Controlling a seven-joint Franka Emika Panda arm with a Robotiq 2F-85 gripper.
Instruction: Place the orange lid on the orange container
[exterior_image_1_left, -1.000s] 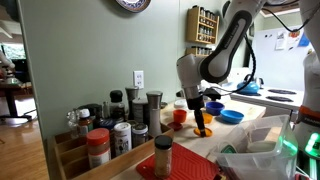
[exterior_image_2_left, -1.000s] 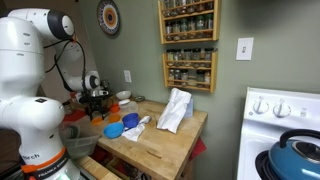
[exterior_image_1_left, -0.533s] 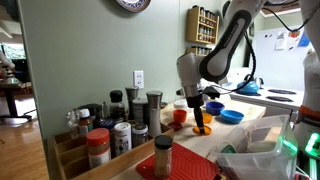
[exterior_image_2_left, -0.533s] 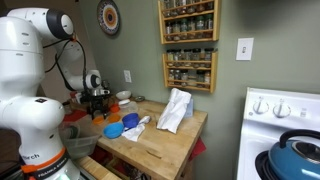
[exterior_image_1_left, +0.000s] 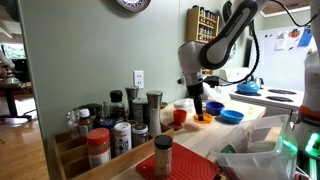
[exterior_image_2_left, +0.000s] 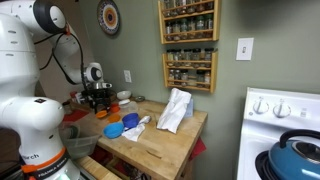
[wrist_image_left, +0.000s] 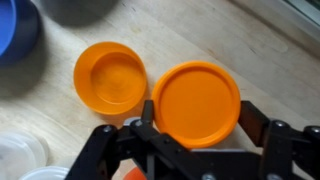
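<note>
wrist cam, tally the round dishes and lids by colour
orange: 2, lid and container
blue: 1, bowl, cut off by the edge
white: 2, tubs, cut off by the edge
total: 5
An orange sliver at the bottom edge is too hidden to count.

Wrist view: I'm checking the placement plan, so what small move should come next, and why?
Probably shift the gripper left in this view. The lid sits between its jaws, seemingly gripped, but it is beside the dish, not over it. Centring it above the dish first should let it come down squarely.
</note>
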